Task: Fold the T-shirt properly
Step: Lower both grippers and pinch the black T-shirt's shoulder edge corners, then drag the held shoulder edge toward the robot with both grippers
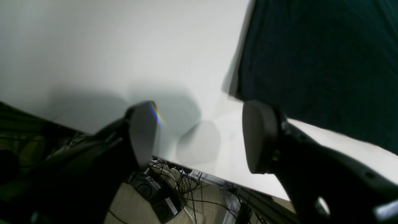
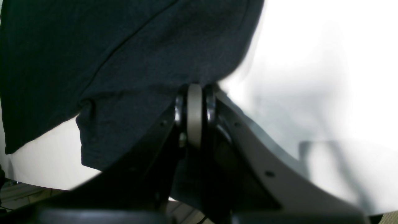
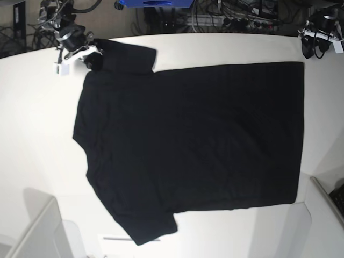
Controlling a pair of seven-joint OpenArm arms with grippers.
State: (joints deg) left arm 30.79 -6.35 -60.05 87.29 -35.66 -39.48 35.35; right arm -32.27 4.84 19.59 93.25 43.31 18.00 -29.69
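A: Starting at the left of the base view, what do you see?

B: The right gripper sits in the upper left, at the sleeve of the T-shirt. In the right wrist view its jaws are pressed together, and dark cloth of the shirt bunches right at the pads and hangs down below them, so it is pinching the sleeve.

A: And the middle?

B: The black T-shirt lies spread flat on the white table, plain side up, sleeves toward the left of the frame, straight hem toward the right.

A: The right side?

B: The left gripper is in the upper right, just beside the hem corner. In the left wrist view its pads stand spread apart over bare table, nothing between them, the shirt edge close by.
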